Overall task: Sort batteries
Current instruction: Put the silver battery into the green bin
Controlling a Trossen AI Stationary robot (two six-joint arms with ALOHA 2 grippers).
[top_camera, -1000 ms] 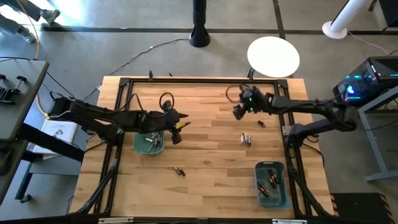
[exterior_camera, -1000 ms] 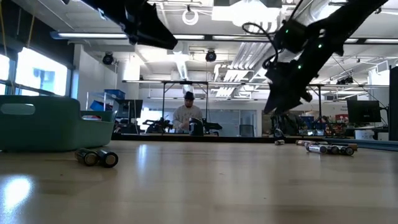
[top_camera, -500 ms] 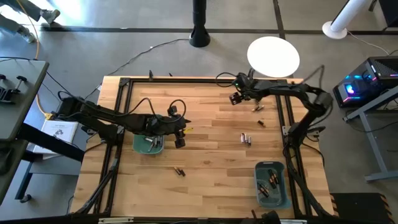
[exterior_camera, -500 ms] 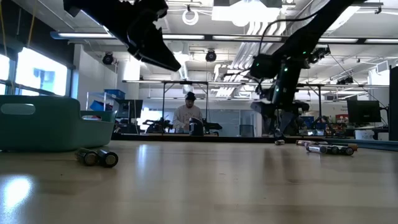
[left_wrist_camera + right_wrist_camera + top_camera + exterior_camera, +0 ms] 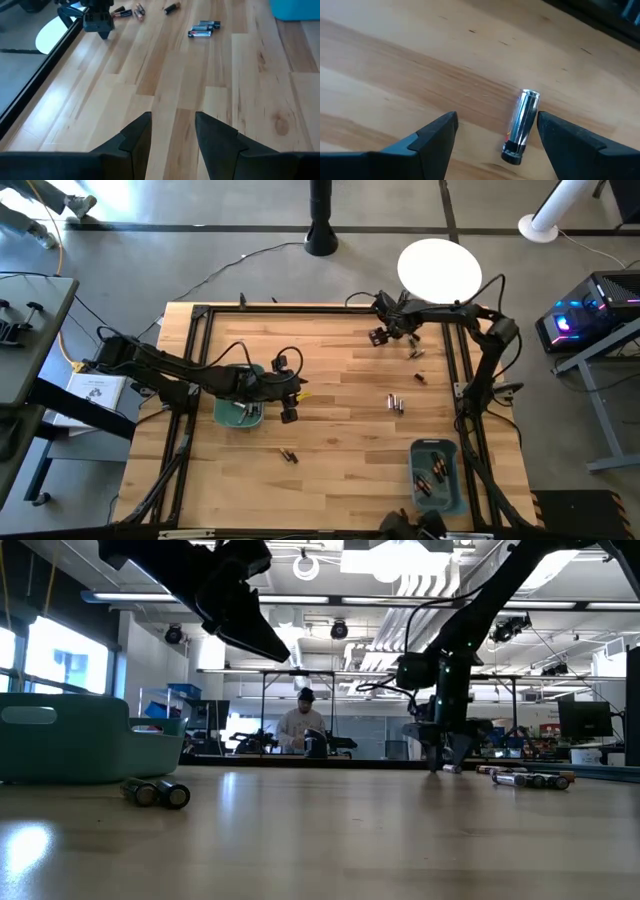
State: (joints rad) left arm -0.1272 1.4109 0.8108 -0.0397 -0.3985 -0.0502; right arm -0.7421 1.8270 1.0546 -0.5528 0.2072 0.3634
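Batteries lie scattered on the wooden surface (image 5: 330, 430). A lone silvery battery (image 5: 520, 126) with a dark end lies flat between the fingers of the right gripper (image 5: 379, 337), whose jaws stand wide apart around it, touching nothing, in the upper right of the high view. A cluster of cells (image 5: 396, 402) lies right of centre, a pair (image 5: 289, 455) lower down, and some sit in the teal bin (image 5: 456, 496) at lower right. The left gripper (image 5: 290, 412) hovers partly open and empty beside the other teal bin (image 5: 222, 416) at left. This looks like the reach before a pick; next, I judge, the right gripper must drop squarely over the cell and close across its length without rolling it away.
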